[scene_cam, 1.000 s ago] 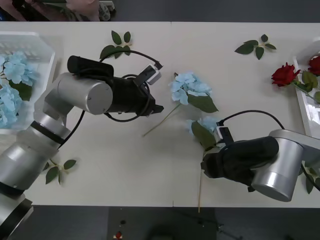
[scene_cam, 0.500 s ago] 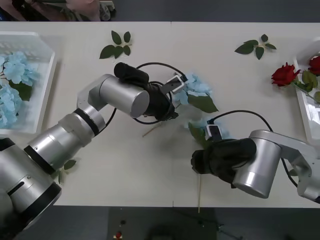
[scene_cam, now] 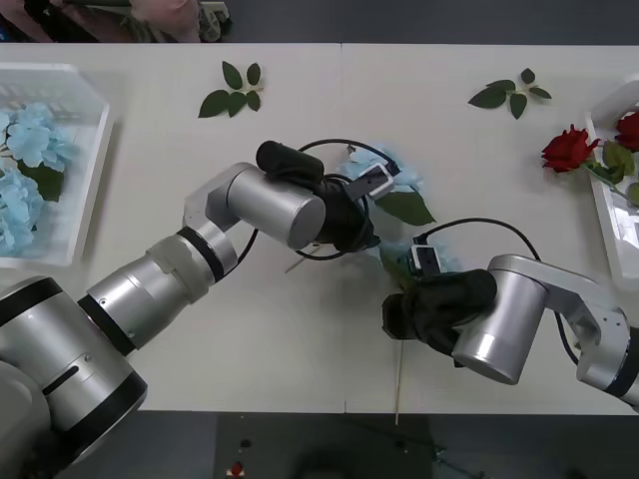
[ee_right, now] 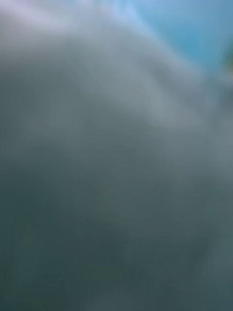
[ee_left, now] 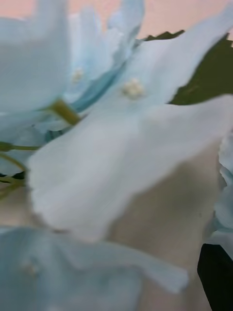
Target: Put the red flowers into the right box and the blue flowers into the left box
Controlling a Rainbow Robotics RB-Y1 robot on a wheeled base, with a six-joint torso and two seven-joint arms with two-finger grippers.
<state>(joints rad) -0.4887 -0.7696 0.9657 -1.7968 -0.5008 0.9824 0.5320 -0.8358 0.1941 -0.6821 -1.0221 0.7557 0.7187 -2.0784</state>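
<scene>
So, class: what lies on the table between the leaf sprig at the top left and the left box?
Nothing: in the front view, bare table separates the leaf sprig from the left box.

- My table (scene_cam: 300, 329): pale top, a seam across the middle.
- Left box (scene_cam: 85, 160) at my left edge, blue blooms inside.
- Right box (scene_cam: 607, 215) at my right edge, partly in view.
- One of the red flowers (scene_cam: 569, 150) just beside that box.
- Blue flowers (scene_cam: 394, 180) mid-table, stems trailing toward me.
- Leaf sprigs (scene_cam: 233, 90): far left, far right, near left.
</scene>
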